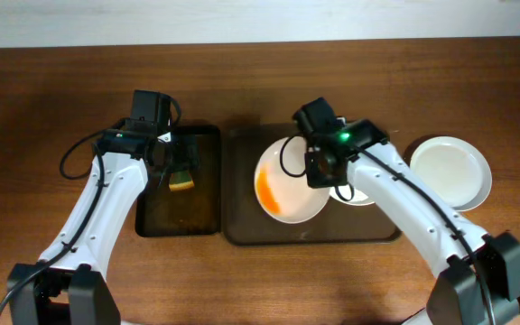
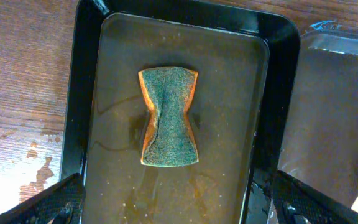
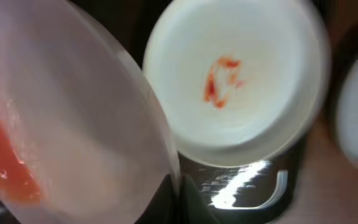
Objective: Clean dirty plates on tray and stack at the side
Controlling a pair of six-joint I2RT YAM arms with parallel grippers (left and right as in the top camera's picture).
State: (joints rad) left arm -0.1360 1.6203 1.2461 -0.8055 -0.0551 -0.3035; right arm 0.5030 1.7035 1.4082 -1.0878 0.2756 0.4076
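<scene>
Right gripper (image 1: 319, 170): fingertips show at the plate's rim in the wrist view, and the smeared plate (image 1: 287, 185) sits tipped up right against the camera, so it reads as clamped on that plate's rim. The plate hangs over the large tray (image 1: 242, 230), orange smear on its left half. A second dirty plate (image 3: 235, 81), with a red spot in the middle, lies flat on the tray under the right arm. One clean plate (image 1: 450, 171) sits on the table to the right, off the tray.

Left gripper (image 2: 178, 190): jaws wide apart, hovering above the sponge (image 2: 169, 117), not touching. The sponge lies flat in the wet small tray (image 2: 73, 93).

Step, as judged: plate picked up, being carried to the side. Next move calls for the right to set the smeared plate on the clean one at the side, then let go, while the left holds steady.
</scene>
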